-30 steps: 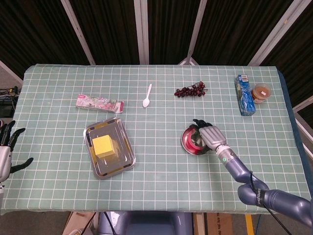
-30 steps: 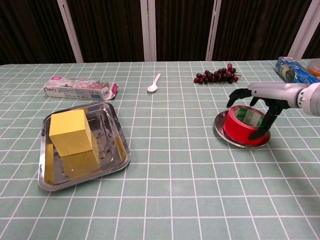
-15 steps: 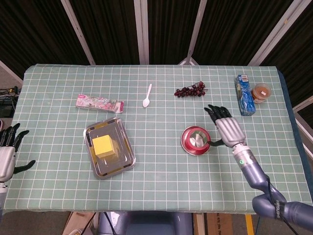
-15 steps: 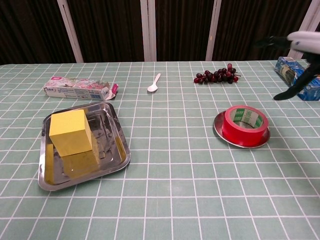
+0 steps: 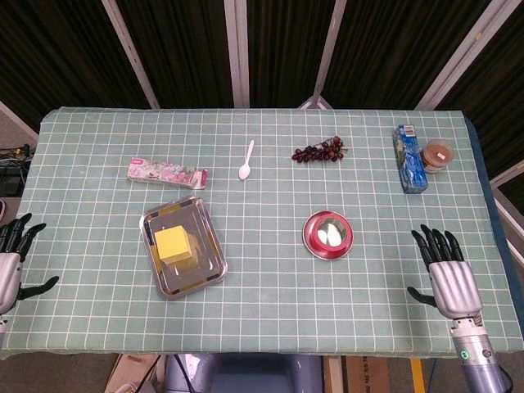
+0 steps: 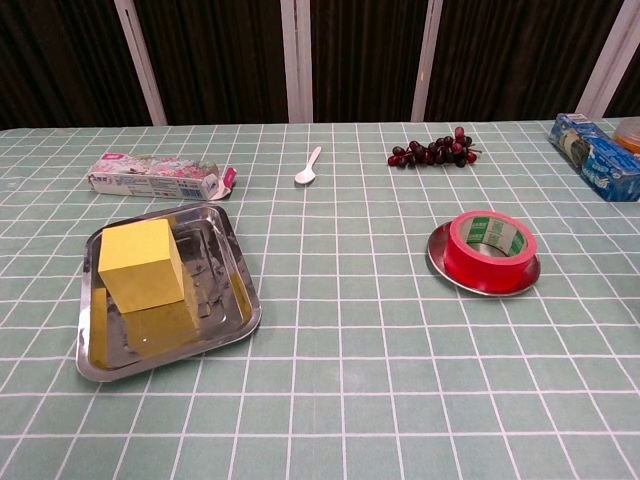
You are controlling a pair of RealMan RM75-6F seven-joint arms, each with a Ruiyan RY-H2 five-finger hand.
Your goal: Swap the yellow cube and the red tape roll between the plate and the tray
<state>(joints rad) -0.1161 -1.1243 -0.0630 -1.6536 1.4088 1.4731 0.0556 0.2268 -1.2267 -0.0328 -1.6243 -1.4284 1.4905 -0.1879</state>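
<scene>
The yellow cube (image 5: 173,243) (image 6: 141,265) sits in the steel tray (image 5: 205,264) (image 6: 226,310) on the left of the table. The red tape roll (image 5: 328,234) (image 6: 490,249) lies flat on a small round plate (image 6: 437,259) right of centre. My right hand (image 5: 448,277) hovers open at the table's front right corner, fingers spread, well away from the roll. My left hand (image 5: 10,258) shows at the far left edge of the head view, open and off the table. Neither hand appears in the chest view.
A white spoon (image 5: 246,160) (image 6: 309,165) and a bunch of dark grapes (image 5: 319,151) (image 6: 433,151) lie toward the back. A pink-and-green packet (image 5: 166,173) (image 6: 155,174) lies behind the tray. A blue box (image 5: 408,158) (image 6: 595,152) and a small cup (image 5: 438,155) stand at the back right.
My right hand has left the tape roll and drawn back from the plate to the front right corner. The roll stays on the plate. The left hand has dropped slightly.
</scene>
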